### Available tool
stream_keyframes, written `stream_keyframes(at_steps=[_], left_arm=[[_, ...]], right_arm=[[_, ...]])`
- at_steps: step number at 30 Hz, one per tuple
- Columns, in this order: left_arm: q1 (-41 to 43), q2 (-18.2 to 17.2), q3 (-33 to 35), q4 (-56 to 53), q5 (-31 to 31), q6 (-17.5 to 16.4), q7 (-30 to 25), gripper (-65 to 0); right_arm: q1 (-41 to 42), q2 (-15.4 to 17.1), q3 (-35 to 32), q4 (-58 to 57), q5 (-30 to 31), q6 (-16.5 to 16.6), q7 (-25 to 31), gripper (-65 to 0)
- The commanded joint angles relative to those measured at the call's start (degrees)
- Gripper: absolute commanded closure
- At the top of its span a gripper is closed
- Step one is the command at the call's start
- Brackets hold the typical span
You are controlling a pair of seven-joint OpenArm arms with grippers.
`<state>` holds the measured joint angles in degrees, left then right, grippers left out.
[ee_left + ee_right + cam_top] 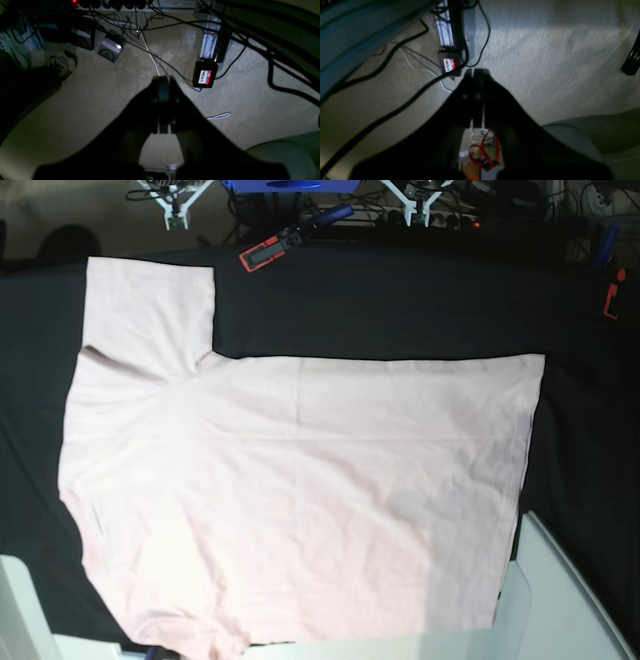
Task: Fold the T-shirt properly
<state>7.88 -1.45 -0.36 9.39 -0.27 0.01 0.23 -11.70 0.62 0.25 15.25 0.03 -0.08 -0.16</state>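
Pale pink cotton T-shirt [300, 500] flat on black cloth [400, 310]. Left gripper [163, 82], right gripper [476, 75] clenched, empty, off bench. Risk: pinching cloth too, dragging shirt.

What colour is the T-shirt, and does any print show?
Pale pink and plain; no print shows on the T-shirt. The base view shows it best.

My right gripper [476, 72] hangs over pale carpet [545, 62], its dark jaws pressed together with nothing between them. Just beyond the tips to the left lies a small black box [450, 65] bearing a red and white handwritten label. A thick black cable [395, 111] runs across the floor on the left, a thin white cable [420, 68] beside it
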Motion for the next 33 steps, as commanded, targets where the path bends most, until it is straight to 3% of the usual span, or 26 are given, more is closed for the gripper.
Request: stream_keyframes(at_steps=[1,15,26,33], left_arm=[[0.78,-0.17,0.32,0.15,-0.03,0.21,-0.27,-0.8],[3.24,-0.44,-0.12,1.91,-0.12,0.21,-1.42,0.0],[21.35,-3.95,-0.47,24.33,-0.39,0.21,-3.79,0.0],[30.93,-5.54,-7.6,41.29,-6.98,0.21,-3.7,0.0]], right_arm=[[-0.91,0.04,0.14,0.8,0.1,-0.23,-0.23,0.0],[-3.37,0.12,0.23,3.61,0.19,-0.23,0.3,0.0],[-23.24,0.12,9.46,34.82,0.19,-0.23,-5.95,0.0],[-30.98,0.12,9.55,52.4,0.1,-0.23,-12.89,0.0]])
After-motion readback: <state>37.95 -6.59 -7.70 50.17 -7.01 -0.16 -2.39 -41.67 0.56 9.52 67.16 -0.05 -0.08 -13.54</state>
